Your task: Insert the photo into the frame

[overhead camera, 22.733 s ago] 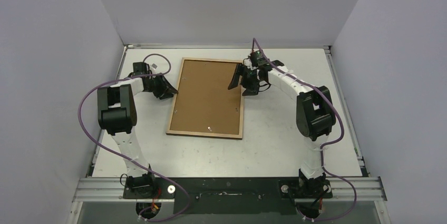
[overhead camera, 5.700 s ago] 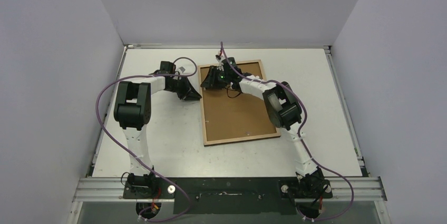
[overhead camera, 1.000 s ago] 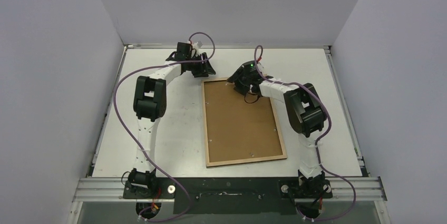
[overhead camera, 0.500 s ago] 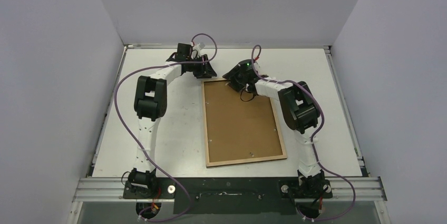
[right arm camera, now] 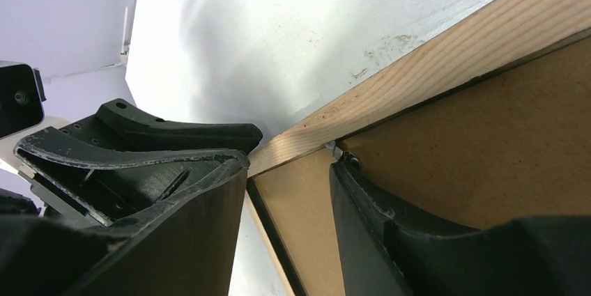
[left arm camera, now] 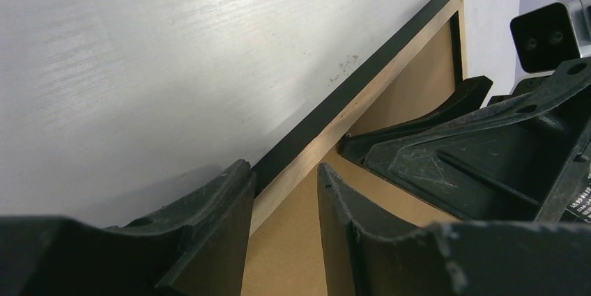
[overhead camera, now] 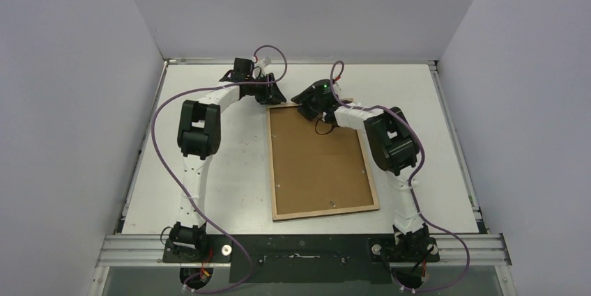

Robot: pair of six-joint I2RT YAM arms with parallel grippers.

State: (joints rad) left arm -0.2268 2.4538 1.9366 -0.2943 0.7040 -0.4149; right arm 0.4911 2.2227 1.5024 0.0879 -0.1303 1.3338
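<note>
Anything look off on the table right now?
The frame lies back-up, slightly askew to the table edges, with the brown backing board in it. No photo shows in any view. The left pincer and right pincer crowd its far-left corner, both straddling the rim.

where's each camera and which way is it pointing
top external: above and behind the bases, looking down on the table; both arms show.
left wrist: on the left arm, looking along the left gripper, fingers astride the frame.
right wrist: on the right arm, looking along the right gripper at its rim.
shared: both wrist views show the rim and the other gripper.
</note>
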